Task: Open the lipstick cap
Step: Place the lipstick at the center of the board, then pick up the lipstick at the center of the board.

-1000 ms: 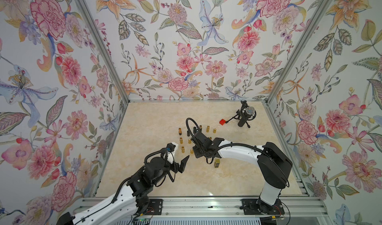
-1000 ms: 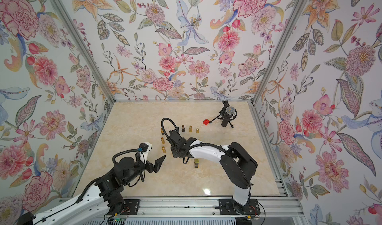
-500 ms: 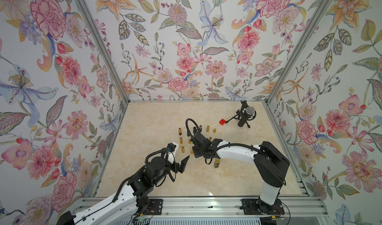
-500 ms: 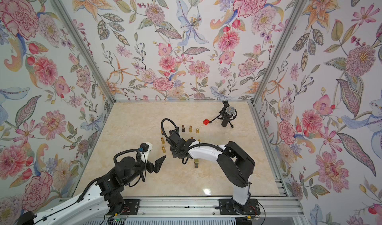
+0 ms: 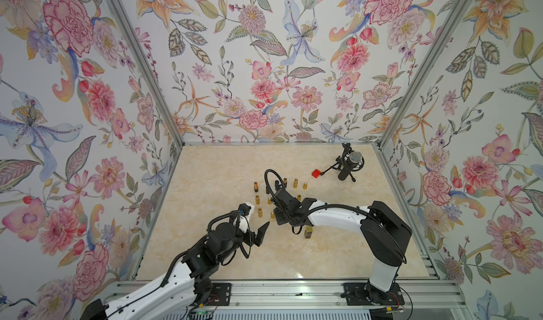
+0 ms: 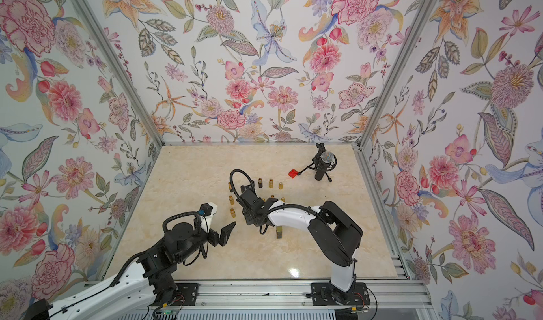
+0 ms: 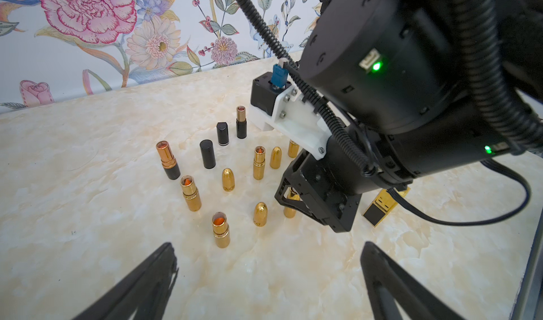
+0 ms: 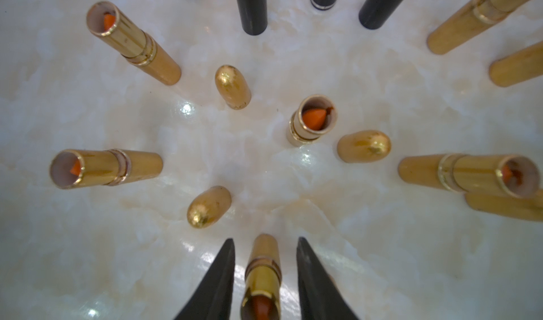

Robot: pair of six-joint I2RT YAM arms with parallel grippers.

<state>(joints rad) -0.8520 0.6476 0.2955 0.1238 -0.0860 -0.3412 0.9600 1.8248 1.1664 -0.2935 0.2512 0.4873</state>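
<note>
Right wrist view, nearest first: the right gripper (image 8: 266,239) stood slightly open astride an uncapped gold lipstick (image 8: 263,270). A sliver of table (image 8: 117,245) showed between each finger and the tube, so nothing was clamped. The tube's orange-red stick sat at the frame edge, blurred and partly cut off. Beyond it stood three bullet-shaped gold caps (image 8: 233,86), each apart from the four other uncapped gold lipsticks (image 8: 313,120) around them. More gold tubes ran out of frame at one side, one half behind another, so whether they were capped could not be told. Farthest, four black tubes (image 8: 251,7) were cropped to their lower ends.

Left wrist view: the left gripper (image 7: 269,245) was wide open and empty, with only its two fingertips in frame, held short of the cluster. The right gripper's black body hid most of the lipstick beneath it; just a gold strip showed. A square gold-and-black lipstick (image 7: 377,211) stood behind the right arm, its top covered by arm and cable.

In both top views the right gripper's fingers were hidden under its own wrist, and the lipsticks were too small to tell capped from uncapped. In the far corner stood a microphone (image 5: 349,164) on a tripod, with a red block (image 5: 316,173) just beside one leg's tip.
</note>
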